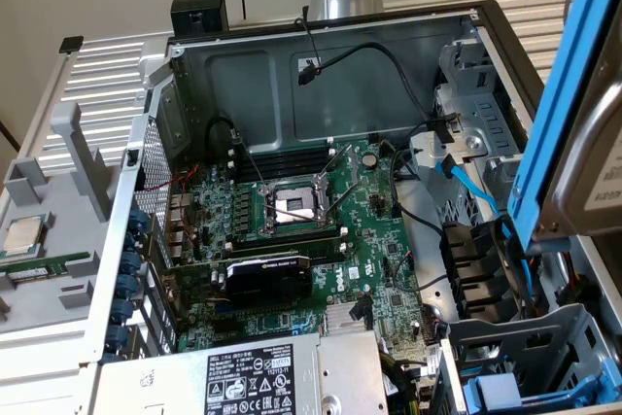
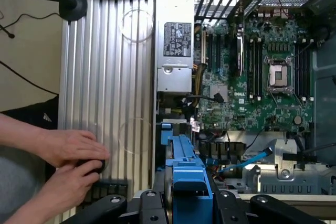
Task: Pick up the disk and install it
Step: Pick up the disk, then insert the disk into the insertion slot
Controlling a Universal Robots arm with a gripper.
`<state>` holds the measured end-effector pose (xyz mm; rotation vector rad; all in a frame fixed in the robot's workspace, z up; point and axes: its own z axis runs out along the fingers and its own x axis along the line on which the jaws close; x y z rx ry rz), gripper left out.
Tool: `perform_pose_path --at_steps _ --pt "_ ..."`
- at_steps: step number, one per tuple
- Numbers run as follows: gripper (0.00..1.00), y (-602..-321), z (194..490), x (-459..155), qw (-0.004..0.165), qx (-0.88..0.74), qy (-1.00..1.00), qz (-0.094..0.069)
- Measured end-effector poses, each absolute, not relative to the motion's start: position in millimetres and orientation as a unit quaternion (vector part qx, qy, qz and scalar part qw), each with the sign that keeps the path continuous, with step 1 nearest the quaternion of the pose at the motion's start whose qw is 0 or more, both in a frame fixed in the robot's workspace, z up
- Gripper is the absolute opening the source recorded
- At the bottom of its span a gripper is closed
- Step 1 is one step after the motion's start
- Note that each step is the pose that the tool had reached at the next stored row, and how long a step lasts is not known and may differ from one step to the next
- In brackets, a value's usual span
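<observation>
**Disk in the air over the open case**

A ribbed metal table (image 1: pixel 107 75) carries an open computer case (image 1: pixel 340 41), motherboard (image 1: pixel 292 221) face up. The fingers (image 2: pixel 152 208) are partly closed, clamped on either side of the disk (image 1: pixel 588 157) by its blue carrier. It hangs tilted above the drive cage (image 1: pixel 525 347) at the exterior view's right, touching nothing below. Doing this step well likely means squaring the carrier to the cage opening while high, then moving slowly. The blue cable (image 1: pixel 466 187) and the black leads beside it lie close under the path and could snag. A person's hands (image 2: pixel 68 148) rest on the table, well clear.
</observation>
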<state>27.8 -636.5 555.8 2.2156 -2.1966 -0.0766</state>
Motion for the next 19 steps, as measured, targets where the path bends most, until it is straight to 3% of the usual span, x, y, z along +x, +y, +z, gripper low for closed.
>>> perform_pose_path --at_steps 19 --pt "0.37 -643 530 31 0.008 0.703 -0.711 -0.027"
